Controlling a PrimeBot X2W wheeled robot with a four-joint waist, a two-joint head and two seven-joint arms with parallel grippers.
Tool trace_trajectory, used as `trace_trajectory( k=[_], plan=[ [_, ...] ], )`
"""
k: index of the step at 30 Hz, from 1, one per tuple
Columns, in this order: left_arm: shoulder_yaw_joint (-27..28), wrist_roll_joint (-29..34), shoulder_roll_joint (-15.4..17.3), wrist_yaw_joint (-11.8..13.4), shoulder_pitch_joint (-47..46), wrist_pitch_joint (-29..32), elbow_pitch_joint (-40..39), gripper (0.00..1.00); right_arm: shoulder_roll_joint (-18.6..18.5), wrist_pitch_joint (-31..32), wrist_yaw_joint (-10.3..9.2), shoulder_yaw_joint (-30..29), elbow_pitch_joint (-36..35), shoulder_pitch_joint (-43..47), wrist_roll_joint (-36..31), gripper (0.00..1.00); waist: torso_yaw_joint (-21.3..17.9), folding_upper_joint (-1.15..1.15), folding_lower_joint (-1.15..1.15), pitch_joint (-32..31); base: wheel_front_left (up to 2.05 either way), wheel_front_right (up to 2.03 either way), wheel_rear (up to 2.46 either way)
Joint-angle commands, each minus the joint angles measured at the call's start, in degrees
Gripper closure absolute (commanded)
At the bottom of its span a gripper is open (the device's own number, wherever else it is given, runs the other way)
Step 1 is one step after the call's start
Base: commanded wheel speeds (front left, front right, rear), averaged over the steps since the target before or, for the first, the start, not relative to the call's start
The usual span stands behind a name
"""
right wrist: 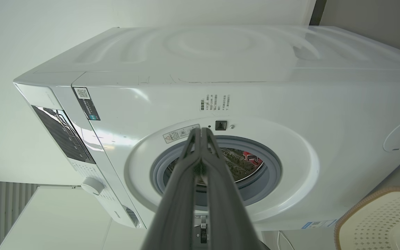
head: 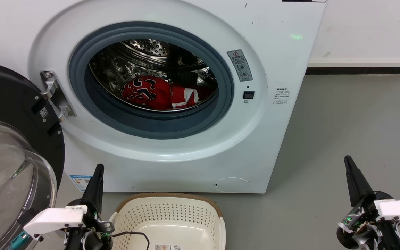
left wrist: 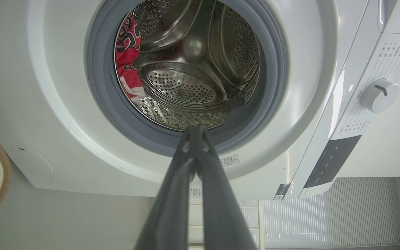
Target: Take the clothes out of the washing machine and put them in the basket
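Currently the reach-in step has not begun: I hold the left claw and right claw low before the washing machine, each pinched together and holding nothing. The clothes lie in the drum, ahead of and above the left claw; the basket sits just right of it. Next move, as I judge: spread one claw, advance through the porthole, close on red fabric. The left wrist view shows the drum's depth; the head view adds the swung-open door.
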Motion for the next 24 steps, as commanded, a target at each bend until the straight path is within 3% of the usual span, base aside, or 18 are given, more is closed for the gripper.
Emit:
trace_trajectory(
  k=[1, 24],
  plan=[
    [0.12, -0.12, -0.12, -0.11, -0.36, 0.10, -0.03, 1.00, -0.27, 0.06, -0.02, -0.04, 0.04, -0.67, 0.20, 1.00, 0.00, 0.00, 0.00, 0.00, 0.00, 0.00, 0.00],
    [0.12, -0.12, -0.12, -0.11, -0.36, 0.10, -0.03, 1.00, -0.27, 0.06, -0.02, -0.04, 0.04, -0.68, 0.20, 1.00, 0.00, 0.00, 0.00, 0.00, 0.00, 0.00, 0.00]
  ],
)
